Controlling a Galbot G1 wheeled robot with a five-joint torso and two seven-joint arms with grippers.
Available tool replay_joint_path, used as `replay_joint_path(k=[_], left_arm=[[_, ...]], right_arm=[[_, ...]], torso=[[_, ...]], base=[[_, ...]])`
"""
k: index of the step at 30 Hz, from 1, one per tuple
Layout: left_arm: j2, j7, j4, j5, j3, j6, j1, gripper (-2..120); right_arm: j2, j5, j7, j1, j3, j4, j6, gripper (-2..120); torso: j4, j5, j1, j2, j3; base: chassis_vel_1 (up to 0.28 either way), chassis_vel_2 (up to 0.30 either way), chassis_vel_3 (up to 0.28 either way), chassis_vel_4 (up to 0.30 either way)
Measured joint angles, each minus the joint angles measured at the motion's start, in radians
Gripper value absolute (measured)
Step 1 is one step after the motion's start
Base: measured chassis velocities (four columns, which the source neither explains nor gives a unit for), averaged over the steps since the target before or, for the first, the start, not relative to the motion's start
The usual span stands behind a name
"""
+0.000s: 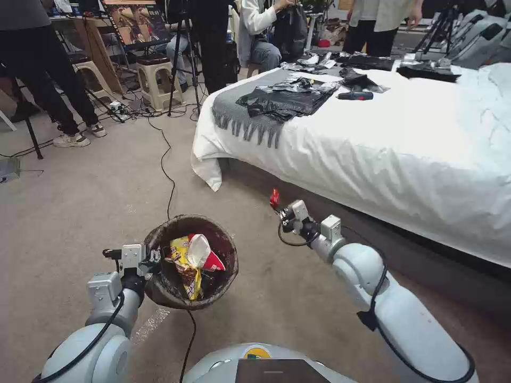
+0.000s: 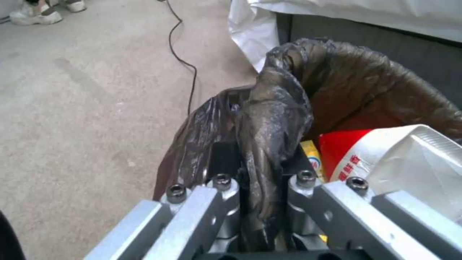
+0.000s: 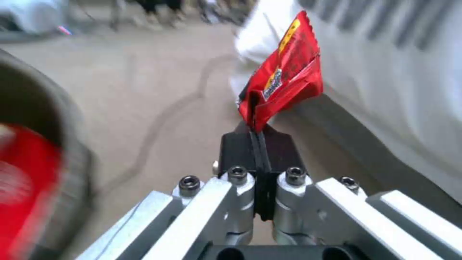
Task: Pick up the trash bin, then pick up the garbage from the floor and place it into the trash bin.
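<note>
The trash bin (image 1: 191,260) is a small round bucket wrapped in a crinkled brown-black bag (image 2: 274,119) that folds over the rim and hides most of the wall. It is held off the carpet (image 1: 80,202) at the robot's left front, near the bed (image 1: 404,143). The left hand (image 1: 151,261) is clamped on the rim nearest it, with a bunched fold of the bag pinched between its two fingers (image 2: 226,159).

Inside the bin lies a loose heap of litter. Two pieces can be made out: a yellow snack wrapper (image 1: 183,260) and a white and red packet (image 1: 205,254) lying on top of it, the red part printed with white characters. Darker scraps lie under these, too jumbled to count.

The right hand (image 1: 281,213) is raised to the right of the bin and apart from it, between the bin and the side of the bed. Its fingers (image 3: 240,148) are pressed together on the bottom edge of one red snack wrapper (image 3: 284,85), which sticks up past the fingertips, creased, with a yellow strip along one edge and a small printed label. The wrapper is outside the bin.

One black cable (image 1: 167,175) runs across the carpet toward the bin. On the white bed cover lie a grey fringed blanket (image 1: 250,119) and a pile of black bags (image 1: 287,101).
</note>
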Motion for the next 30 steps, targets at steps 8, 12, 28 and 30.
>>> replay_joint_path(k=[8, 12, 28, 30], left_arm=[[-0.001, -0.001, 0.000, 0.008, 0.009, 0.000, -0.010, 7], [-0.008, -0.001, 0.000, 0.014, 0.015, 0.000, -0.018, 7], [-0.007, -0.001, 0.000, 0.011, 0.012, -0.001, -0.021, 7], [-0.006, 0.000, 0.000, 0.010, 0.012, -0.001, -0.023, 7]], right_arm=[[0.000, 0.110, 0.020, 0.059, -0.097, 0.138, -0.075, 0], [-0.004, 0.163, 0.021, 0.128, -0.182, 0.153, -0.111, 0], [0.012, 0.139, 0.012, 0.249, -0.463, 0.082, -0.127, 0], [0.013, 0.130, 0.013, 0.245, -0.480, 0.076, -0.128, 0]], torso=[[-0.0002, -0.0001, 0.000, 0.000, 0.000], [-0.0001, -0.0002, 0.000, 0.000, 0.000], [-0.0002, -0.0003, 0.000, 0.000, 0.000], [-0.0002, -0.0003, 0.000, 0.000, 0.000]], base=[[0.000, 0.000, 0.000, 0.000], [0.000, 0.000, 0.000, 0.000], [0.000, 0.000, 0.000, 0.000], [0.000, 0.000, 0.000, 0.000]])
